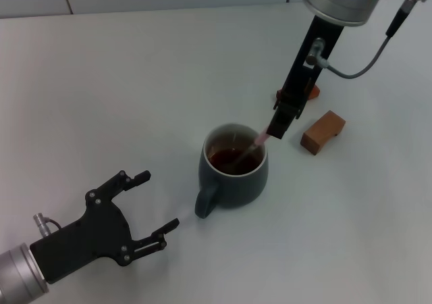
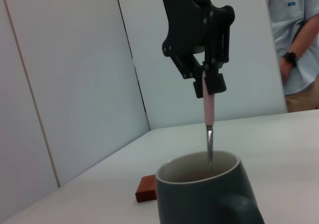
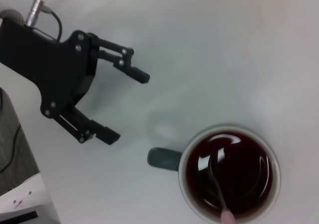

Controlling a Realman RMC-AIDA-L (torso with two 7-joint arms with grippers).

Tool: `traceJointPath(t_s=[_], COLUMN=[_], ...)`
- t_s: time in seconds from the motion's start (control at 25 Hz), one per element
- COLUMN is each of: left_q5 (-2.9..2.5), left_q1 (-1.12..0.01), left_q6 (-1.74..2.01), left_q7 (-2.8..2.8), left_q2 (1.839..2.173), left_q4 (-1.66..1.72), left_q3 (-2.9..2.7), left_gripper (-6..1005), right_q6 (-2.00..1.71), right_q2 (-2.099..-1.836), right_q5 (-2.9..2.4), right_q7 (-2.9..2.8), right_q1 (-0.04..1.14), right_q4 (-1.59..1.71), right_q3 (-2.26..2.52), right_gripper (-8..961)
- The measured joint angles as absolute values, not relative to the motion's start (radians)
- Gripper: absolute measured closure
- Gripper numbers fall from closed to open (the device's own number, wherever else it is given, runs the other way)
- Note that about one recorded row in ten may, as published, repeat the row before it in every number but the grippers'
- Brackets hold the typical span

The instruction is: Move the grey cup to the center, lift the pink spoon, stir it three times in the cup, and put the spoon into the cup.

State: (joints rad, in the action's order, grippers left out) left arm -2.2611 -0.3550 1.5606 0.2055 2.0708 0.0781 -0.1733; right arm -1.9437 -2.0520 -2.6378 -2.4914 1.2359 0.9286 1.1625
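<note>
The grey cup (image 1: 234, 172) stands mid-table with dark reddish-brown liquid inside and its handle toward my left gripper. My right gripper (image 1: 278, 127) is just above the cup's far right rim, shut on the pale pink handle of the pink spoon (image 1: 251, 148). The spoon slants down, its metal end dipped in the liquid. The left wrist view shows the right gripper (image 2: 210, 87) holding the spoon (image 2: 209, 129) upright over the cup (image 2: 207, 194). The right wrist view shows the cup (image 3: 228, 173) and spoon (image 3: 219, 189) from above. My left gripper (image 1: 154, 206) is open and empty, short of the handle.
A reddish-brown wooden block (image 1: 322, 132) lies right of the cup, and another (image 1: 309, 91) is partly hidden behind the right arm. One block (image 2: 147, 188) shows beside the cup in the left wrist view. A person (image 2: 298, 45) stands beyond the table.
</note>
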Motion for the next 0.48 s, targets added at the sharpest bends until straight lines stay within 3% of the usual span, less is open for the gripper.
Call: traceJointPath(t_s=[0.16, 0.36, 0.48], left_q5=[-2.261, -2.257, -2.256], left_q1=[-0.354, -0.353, -0.353], left_q6=[1.568, 1.565, 1.565], left_q7=[0.206, 0.206, 0.205], left_q2=[2.071, 2.071, 2.071], left_q4=[0.077, 0.077, 0.077], left_q3=[-0.173, -0.173, -0.172], left_gripper=[152, 153, 153], right_q6=[-1.934, -1.913, -1.892], right_q2=[-2.075, -2.078, -2.077], right_q5=[-2.666, -2.618, -2.567], right_q7=[-2.491, -2.497, -2.493], right_q1=[1.207, 1.104, 1.037], right_q4=[1.001, 1.215, 1.325], right_q3=[1.17, 1.135, 1.121], right_gripper=[815, 814, 693])
